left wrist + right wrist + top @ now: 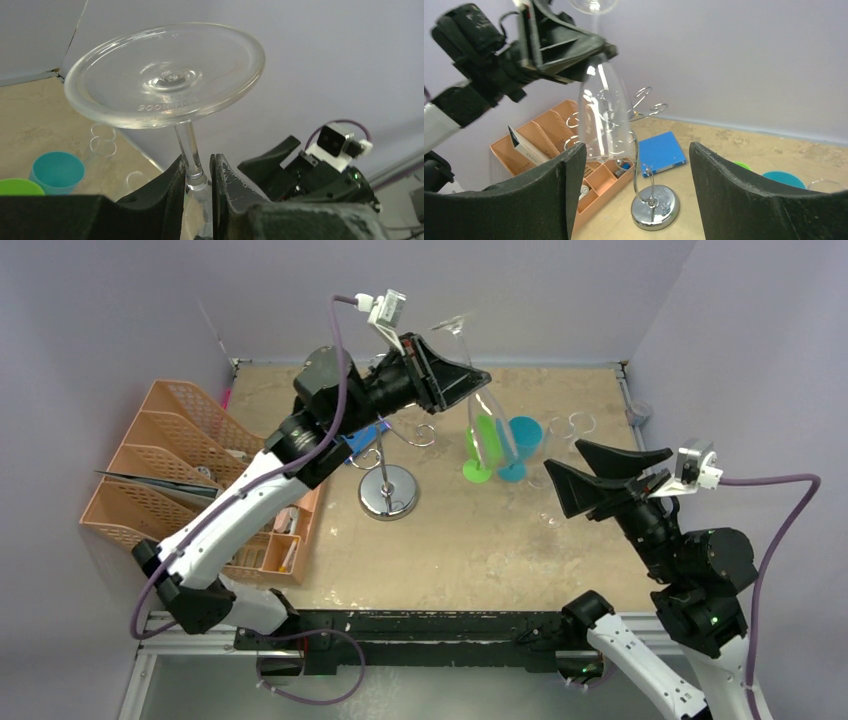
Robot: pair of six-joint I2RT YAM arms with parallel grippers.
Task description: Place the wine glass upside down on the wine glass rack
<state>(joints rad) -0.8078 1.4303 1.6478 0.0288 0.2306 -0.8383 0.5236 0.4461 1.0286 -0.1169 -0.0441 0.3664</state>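
My left gripper (pixel 455 375) is shut on the stem of a clear wine glass (pixel 487 435), held upside down in the air with its round foot on top and its bowl hanging down. In the left wrist view the foot (pixel 167 75) fills the top and the stem runs down between my fingers (pixel 170 195). The chrome wine glass rack (pixel 388 490) stands on the table, below and left of the glass, its scroll arms empty. In the right wrist view the glass bowl (pixel 604 115) hangs in front of the rack (pixel 655 207). My right gripper (pixel 590 475) is open and empty, to the right.
An orange desk organiser (pixel 180 460) stands at the left, with a blue notebook (pixel 362 440) behind the rack. A green cup (pixel 483 445) and a teal cup (pixel 522 445) stand right of the rack, under the glass. Clear glasses (pixel 570 425) stand at the back right.
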